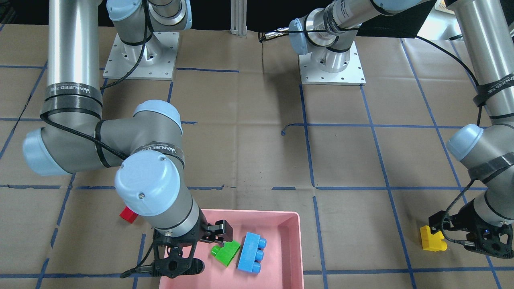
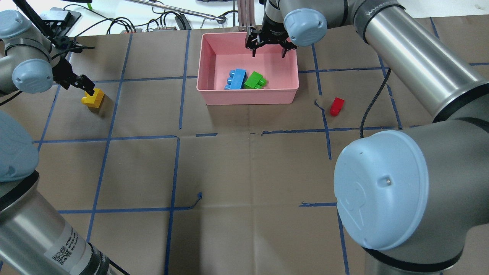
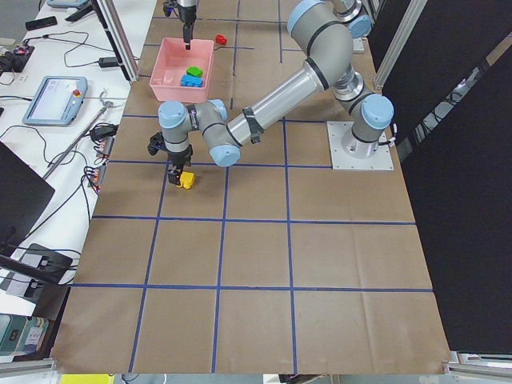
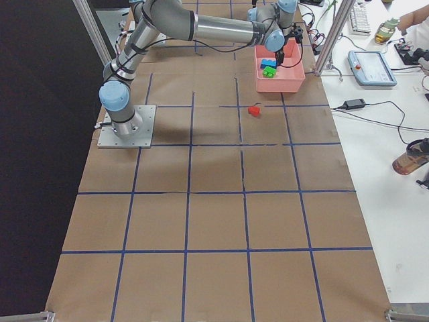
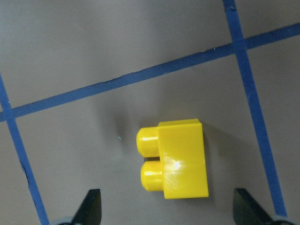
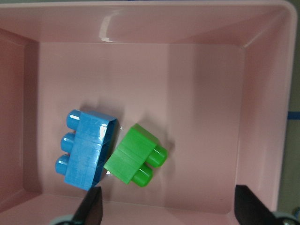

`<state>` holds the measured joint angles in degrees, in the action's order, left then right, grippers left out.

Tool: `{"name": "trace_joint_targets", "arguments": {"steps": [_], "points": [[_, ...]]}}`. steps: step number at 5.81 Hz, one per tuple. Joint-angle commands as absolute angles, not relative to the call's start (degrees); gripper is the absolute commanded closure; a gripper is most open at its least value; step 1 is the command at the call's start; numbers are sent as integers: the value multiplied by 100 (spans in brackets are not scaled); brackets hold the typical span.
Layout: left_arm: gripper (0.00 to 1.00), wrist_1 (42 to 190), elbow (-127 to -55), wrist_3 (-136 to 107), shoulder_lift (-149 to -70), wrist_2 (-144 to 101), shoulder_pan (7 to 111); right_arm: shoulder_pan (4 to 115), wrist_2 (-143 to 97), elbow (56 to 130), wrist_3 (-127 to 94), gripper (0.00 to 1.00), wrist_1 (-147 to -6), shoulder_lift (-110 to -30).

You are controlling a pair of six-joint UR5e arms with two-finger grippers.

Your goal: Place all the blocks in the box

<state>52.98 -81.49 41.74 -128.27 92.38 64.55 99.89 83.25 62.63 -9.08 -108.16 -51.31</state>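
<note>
The pink box (image 2: 248, 97) stands at the table's far middle. The blue block (image 2: 237, 79) and the green block (image 2: 254, 80) lie side by side inside it, also shown in the right wrist view, blue (image 6: 89, 154) and green (image 6: 133, 159). My right gripper (image 2: 267, 49) is open and empty above the box's far part. The yellow block (image 5: 180, 159) lies on the paper at far left (image 2: 93, 98). My left gripper (image 5: 168, 211) is open just over it, apart from it. The red block (image 2: 337, 106) lies on the table right of the box.
Brown paper with blue tape lines (image 2: 175, 168) covers the table. Cables and devices (image 2: 160, 23) lie beyond the far edge. Both arm bases (image 1: 140, 56) stand at the robot's side.
</note>
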Motion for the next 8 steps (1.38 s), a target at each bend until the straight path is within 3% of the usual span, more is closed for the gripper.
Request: {"name": "trace_joint_targets", "arguments": {"steps": [1, 4, 6, 7, 8], "points": [[1, 5159, -8060, 4193, -13164, 9237, 6460, 9470, 8393, 6354, -190, 0, -10076, -5570], [1, 5325, -8069, 4184, -13071, 9124, 6556, 8693, 8420, 6381, 19, 0, -8968, -5634], [1, 5370, -8200, 4166, -13086, 9010, 6592, 8640, 8822, 7044, -1163, 1, -9016, -5764], [10, 5370, -8200, 4192, -13113, 9017, 6583, 8492, 8833, 7588, -1430, 1, -9409, -5861], [54, 5370, -8183, 4175, -13122, 9009, 6574, 8464, 8824, 8081, -1833, 1, -9839, -5862]]}}
